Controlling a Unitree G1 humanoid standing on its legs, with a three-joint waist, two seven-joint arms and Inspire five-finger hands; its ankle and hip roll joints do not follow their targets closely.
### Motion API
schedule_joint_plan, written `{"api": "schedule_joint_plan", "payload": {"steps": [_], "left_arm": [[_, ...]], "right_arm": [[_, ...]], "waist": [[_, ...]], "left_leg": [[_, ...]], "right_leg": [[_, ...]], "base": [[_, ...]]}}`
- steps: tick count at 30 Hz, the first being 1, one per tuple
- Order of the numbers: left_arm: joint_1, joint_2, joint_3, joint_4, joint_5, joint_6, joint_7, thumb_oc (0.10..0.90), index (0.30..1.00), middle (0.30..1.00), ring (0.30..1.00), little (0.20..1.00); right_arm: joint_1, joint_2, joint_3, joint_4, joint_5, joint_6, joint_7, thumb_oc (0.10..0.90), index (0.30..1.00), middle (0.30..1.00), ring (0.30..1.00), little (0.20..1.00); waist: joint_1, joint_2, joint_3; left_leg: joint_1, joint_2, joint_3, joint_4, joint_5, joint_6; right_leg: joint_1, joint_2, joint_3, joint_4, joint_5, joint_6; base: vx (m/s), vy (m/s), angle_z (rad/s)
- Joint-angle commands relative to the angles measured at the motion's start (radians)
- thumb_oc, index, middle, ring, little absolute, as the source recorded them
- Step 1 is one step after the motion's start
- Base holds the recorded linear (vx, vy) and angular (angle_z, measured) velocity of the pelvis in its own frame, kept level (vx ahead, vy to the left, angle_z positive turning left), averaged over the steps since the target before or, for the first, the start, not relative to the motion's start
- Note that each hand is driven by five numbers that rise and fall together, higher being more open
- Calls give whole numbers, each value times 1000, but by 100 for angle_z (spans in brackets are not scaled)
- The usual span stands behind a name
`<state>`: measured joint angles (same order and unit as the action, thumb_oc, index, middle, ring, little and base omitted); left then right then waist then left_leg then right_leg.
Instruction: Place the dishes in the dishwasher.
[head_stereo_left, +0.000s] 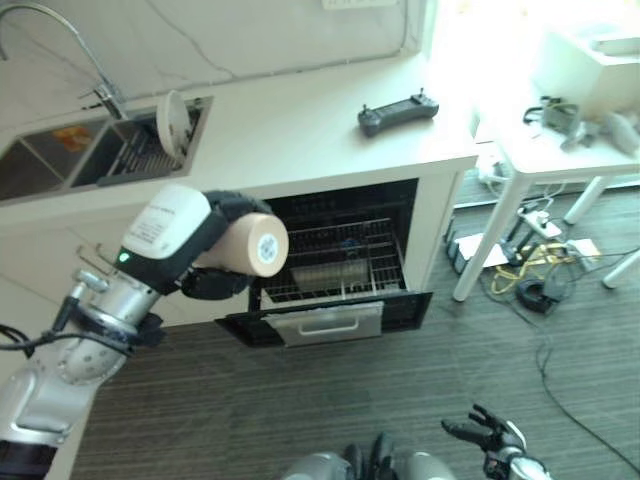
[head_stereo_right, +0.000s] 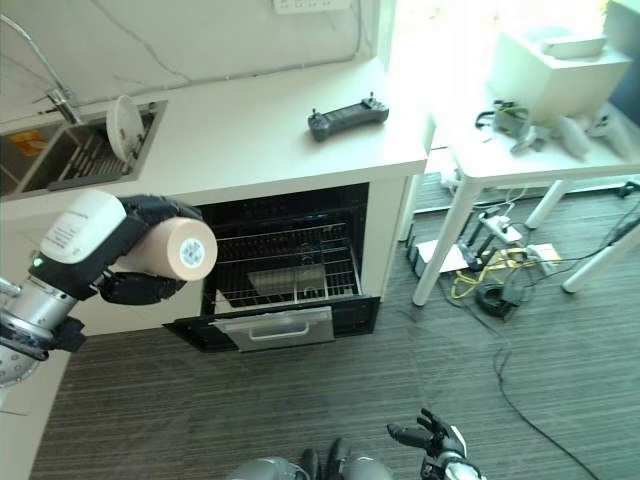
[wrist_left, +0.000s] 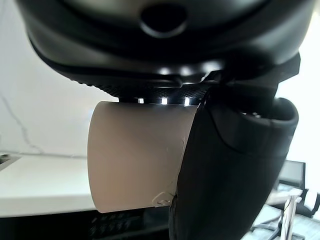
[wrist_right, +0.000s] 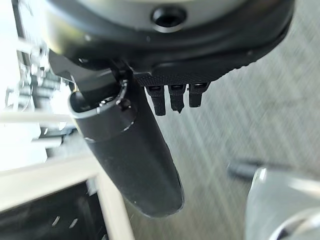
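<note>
Up in front of the open dishwasher, on the left, a beige cup lies sideways in the left hand, whose fingers and thumb are curled tight round it, its base facing the camera. Just right of the cup, the dishwasher's wire rack is pulled out over the dropped door. Farther left, a white plate stands on edge in the sink, beside the tap. On the counter, a dark controller lies to the right. Near the bottom right, the right hand hangs low over the floor, fingers spread and loose. A white table stands far right.
</note>
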<state>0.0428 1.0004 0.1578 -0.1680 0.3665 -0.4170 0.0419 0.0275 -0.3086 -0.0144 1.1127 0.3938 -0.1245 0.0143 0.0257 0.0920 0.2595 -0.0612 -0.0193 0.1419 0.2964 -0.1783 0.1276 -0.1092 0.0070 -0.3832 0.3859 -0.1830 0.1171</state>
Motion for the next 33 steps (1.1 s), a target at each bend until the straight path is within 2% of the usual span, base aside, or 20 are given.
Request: {"api": "schedule_joint_plan", "payload": {"steps": [1,2,3,4,5,8,10,12,13,14,16,17,19,21,23,25,27,31,32,33], "left_arm": [[-190,88,93,36,-62,31,139,400,300,300,300,300],[-194,91,92,37,-64,32,139,400,300,300,300,300],[-214,116,88,43,-81,55,144,400,300,300,300,300],[-217,125,89,48,-90,57,146,400,300,300,300,300],[-225,153,94,70,-121,62,157,400,300,300,300,300],[-226,211,106,132,-184,42,157,400,300,300,300,300],[-198,213,132,142,-212,51,150,400,300,300,300,300],[-181,202,150,122,-218,64,153,400,300,300,300,300],[-179,199,157,118,-227,62,145,400,300,300,300,300],[-204,201,154,117,-249,46,116,400,300,300,300,300],[-247,200,136,126,-267,26,89,400,300,300,300,300],[-257,197,132,128,-268,23,83,400,300,300,300,300],[-240,188,147,119,-267,20,79,400,300,300,300,300],[-230,163,143,106,-249,11,89,400,300,300,300,300],[-225,122,130,101,-198,0,104,400,300,300,300,300],[-208,67,129,99,-130,-22,127,400,300,300,300,300],[-197,37,132,89,-99,-33,137,400,300,300,300,300],[-185,-4,121,81,-37,-52,140,400,300,300,300,300],[-184,-6,112,77,-27,-51,141,400,300,300,300,300],[-186,-5,103,74,-20,-44,146,400,300,300,300,300]], "right_arm": [[21,-24,1,-28,-12,-48,11,800,900,900,900,900],[22,-23,1,-25,-12,-51,12,800,900,900,900,900],[15,-22,3,-2,-19,-64,28,800,900,900,900,900],[10,-23,3,4,-21,-66,30,800,900,900,900,900],[-6,-26,3,27,-25,-70,42,800,900,900,900,900],[-21,-28,9,51,-21,-73,54,800,900,900,900,900],[-16,-36,20,51,-34,-58,55,800,900,900,900,900],[-4,-55,24,42,-45,-59,50,800,900,900,900,900],[1,-63,25,39,-51,-62,44,800,900,900,900,900],[10,-82,19,51,-23,-70,37,800,900,900,900,900],[18,-102,0,76,-13,-78,48,800,900,900,900,900],[17,-105,-6,91,-18,-80,51,800,900,900,900,900],[14,-109,-9,116,-20,-75,58,800,900,900,900,900],[21,-111,-20,128,-15,-75,62,800,900,900,900,900],[27,-111,-27,131,0,-74,61,800,900,900,900,900],[24,-99,-30,130,6,-80,46,800,900,900,900,900],[30,-87,-36,116,13,-81,32,800,900,900,900,900],[48,-42,-48,81,10,-68,-19,800,900,900,900,900],[54,-27,-56,65,5,-63,-27,800,900,900,900,900],[59,-18,-57,49,1,-61,-33,800,900,900,900,900]], "waist": [[-36,28,-3],[-36,30,-4],[-32,31,-6],[-31,27,-5],[-25,16,-9],[-14,-6,-30],[-10,-20,-45],[-17,-25,-52],[-19,-28,-49],[-24,-45,-32],[-23,-54,-10],[-17,-48,-9],[-11,-20,-11],[-16,1,-9],[-15,8,-8],[-11,9,-19],[-12,12,-23],[-6,27,-49],[-9,32,-47],[-16,37,-40]], "left_leg": [[9,-14,-35,4,-117,-23],[9,-10,-37,4,-116,-26],[20,2,-46,4,-126,-35],[25,-1,-48,4,-132,-35],[30,-6,-60,4,-148,-35],[34,16,-76,4,-160,-51],[42,65,-54,4,-152,-84],[42,113,-43,4,-125,-111],[39,121,-36,4,-102,-116],[38,129,5,4,-39,-121],[17,97,15,24,-2,-123],[6,74,-7,4,-5,-123],[-40,60,-53,4,-7,-131],[-116,100,-43,4,33,-165],[-169,120,-35,4,64,-189],[-166,117,-38,4,47,-192],[-155,114,-14,4,43,-178],[-99,54,-72,4,-10,-138],[-72,42,-75,4,-32,-115],[-58,32,-82,4,-44,-99]], "right_leg": [[-15,-102,167,158,19,-1],[-6,-103,164,132,19,-3],[24,-139,167,-85,77,7],[7,-155,179,-86,77,14],[-33,-188,223,-86,70,31],[-54,-194,275,-86,60,53],[-29,-177,247,-86,19,39],[-6,-148,227,-86,-22,0],[7,-144,220,-86,-34,-15],[36,-145,204,-86,-52,-45],[60,-142,197,-86,-59,-67],[63,-131,202,-86,-59,-66],[64,-97,212,-86,-68,-66],[79,-81,189,-86,-87,-75],[100,-82,170,-86,-107,-80],[113,-103,169,-86,-122,-73],[119,-120,151,-86,-113,-67],[144,-128,140,-86,-90,-50],[168,-129,125,-80,-33,-31],[134,-144,128,9,9,-17]], "base": [[55,-176,36],[146,-396,58],[110,-299,15],[189,-475,18],[142,-360,2],[275,-552,0],[317,-635,37],[216,-453,29],[197,-479,31],[264,-510,51],[160,-292,57],[61,3,34],[147,87,11],[124,114,1],[156,212,39],[227,334,9],[147,282,-38],[250,378,-8],[202,290,-23],[150,263,-20]]}}
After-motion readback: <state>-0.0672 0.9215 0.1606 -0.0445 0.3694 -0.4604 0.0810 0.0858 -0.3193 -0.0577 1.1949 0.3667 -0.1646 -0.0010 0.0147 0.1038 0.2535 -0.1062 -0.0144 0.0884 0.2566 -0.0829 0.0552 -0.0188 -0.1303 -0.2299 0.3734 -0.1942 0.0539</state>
